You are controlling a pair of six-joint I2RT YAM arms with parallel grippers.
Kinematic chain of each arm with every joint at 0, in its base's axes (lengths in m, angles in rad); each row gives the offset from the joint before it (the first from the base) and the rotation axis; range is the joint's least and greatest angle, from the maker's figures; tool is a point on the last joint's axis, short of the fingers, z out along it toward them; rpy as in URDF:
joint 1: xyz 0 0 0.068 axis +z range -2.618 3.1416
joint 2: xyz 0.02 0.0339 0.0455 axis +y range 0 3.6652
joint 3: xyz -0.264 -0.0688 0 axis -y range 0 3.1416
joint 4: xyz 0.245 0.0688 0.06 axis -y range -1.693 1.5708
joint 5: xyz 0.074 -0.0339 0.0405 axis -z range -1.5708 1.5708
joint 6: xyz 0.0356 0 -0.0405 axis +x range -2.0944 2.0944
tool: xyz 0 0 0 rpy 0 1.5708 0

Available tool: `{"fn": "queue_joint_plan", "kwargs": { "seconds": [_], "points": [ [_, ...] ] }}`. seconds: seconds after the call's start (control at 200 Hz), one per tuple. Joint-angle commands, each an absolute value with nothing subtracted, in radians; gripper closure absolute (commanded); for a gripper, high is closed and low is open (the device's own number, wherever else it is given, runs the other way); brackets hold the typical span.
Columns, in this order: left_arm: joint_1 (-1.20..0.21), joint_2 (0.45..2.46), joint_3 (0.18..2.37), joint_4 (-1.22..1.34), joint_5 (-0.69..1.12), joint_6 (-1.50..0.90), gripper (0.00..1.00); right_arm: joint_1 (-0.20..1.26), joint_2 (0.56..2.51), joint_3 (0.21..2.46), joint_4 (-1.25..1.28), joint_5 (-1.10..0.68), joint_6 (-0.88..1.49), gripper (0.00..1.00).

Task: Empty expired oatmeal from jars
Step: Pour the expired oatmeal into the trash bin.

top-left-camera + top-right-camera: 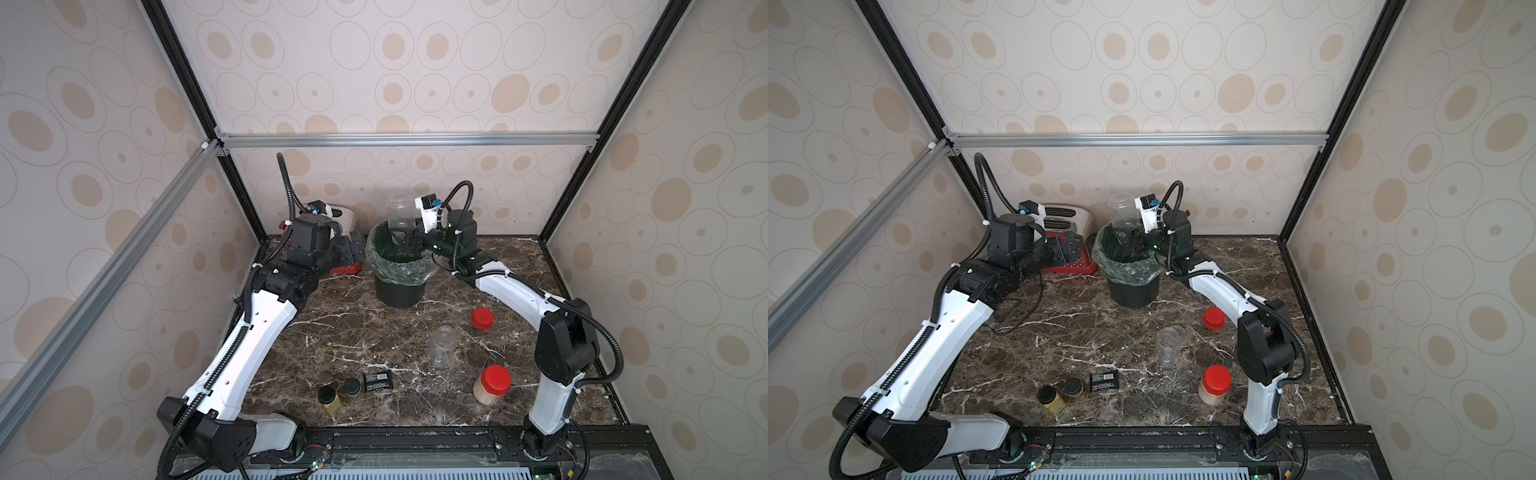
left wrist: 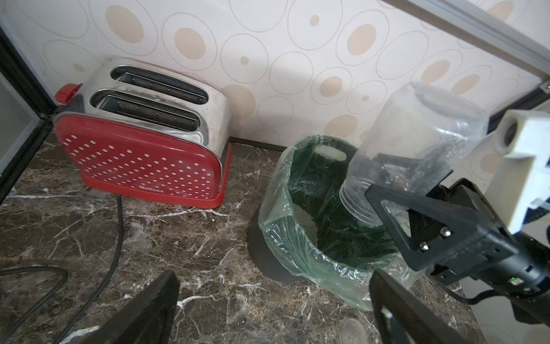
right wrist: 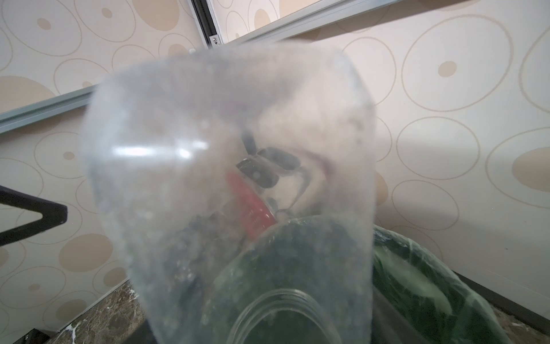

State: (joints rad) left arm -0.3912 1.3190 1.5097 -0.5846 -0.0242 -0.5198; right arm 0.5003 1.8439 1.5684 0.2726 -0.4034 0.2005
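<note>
My right gripper [image 1: 409, 239] is shut on a clear jar [image 1: 398, 216], upside down with its open mouth inside the black bin [image 1: 376, 266]. In the left wrist view this jar [image 2: 416, 143] looks nearly empty, and pale oatmeal [image 2: 306, 220] lies in the bin's green liner. The jar [image 3: 232, 178] fills the right wrist view. A second clear jar [image 1: 444, 345] stands open and empty on the counter. A third jar [image 1: 491, 385] with a red lid holds oatmeal at the front right. My left gripper [image 1: 353, 249] hangs open beside the bin, holding nothing.
A loose red lid [image 1: 482, 318] lies right of the empty jar. A red toaster [image 2: 143, 140] stands at the back left with its cord across the counter. Two small black-lidded spice jars [image 1: 330, 399] and a black packet [image 1: 377, 381] sit near the front edge.
</note>
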Motion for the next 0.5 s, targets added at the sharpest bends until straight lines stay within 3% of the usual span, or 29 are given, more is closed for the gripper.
{"fn": "queue_joint_plan", "kwargs": {
  "seconds": [0.0, 0.325, 0.496],
  "points": [
    [-0.396, 1.28, 1.509, -0.521, 0.034, -0.476, 0.01, 0.512, 1.768, 1.626, 0.245, -0.408, 0.149, 0.89],
    [-0.396, 1.249, 1.456, -0.466, 0.132, -0.466, 0.01, 0.512, 1.82, 1.457, 0.47, -0.56, -0.055, 1.0],
    [-0.396, 1.241, 1.449, -0.451, 0.195, -0.463, 0.01, 0.512, 1.819, 1.515, 0.451, -0.6, -0.158, 1.0]
  ]
}}
